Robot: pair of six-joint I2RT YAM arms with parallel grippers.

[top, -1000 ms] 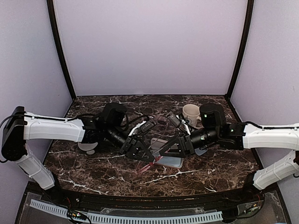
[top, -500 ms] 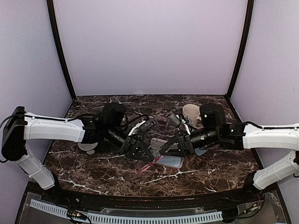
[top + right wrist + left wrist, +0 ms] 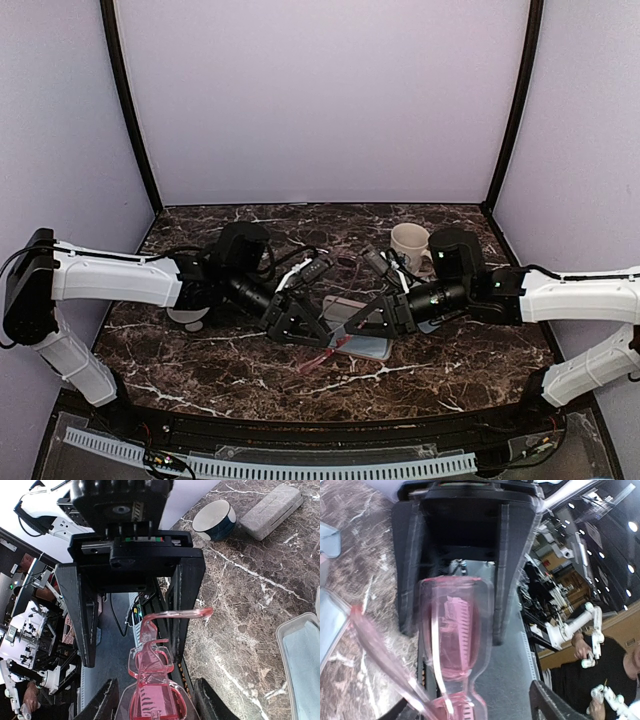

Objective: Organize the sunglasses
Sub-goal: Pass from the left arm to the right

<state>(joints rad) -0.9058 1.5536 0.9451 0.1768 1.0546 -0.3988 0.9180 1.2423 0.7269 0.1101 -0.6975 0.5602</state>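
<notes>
While left fingers (image 3: 511, 565) gape, right fingers (image 3: 106, 703) pinch red-pink sunglasses (image 3: 152, 692).

Two robot arms, alike in build. The left arm (image 3: 110, 280) and the right arm (image 3: 580, 295) each wore glossy white shells along their long links, with black joints and a bulky black block at the wrist. Thin black cables looped out near both wrists. A small green light glowed on the right arm's wrist block. The left gripper (image 3: 305, 328) and the right gripper (image 3: 362, 325) were matte black, each with two flat, slab-like fingers on a boxy crossbar.
</notes>
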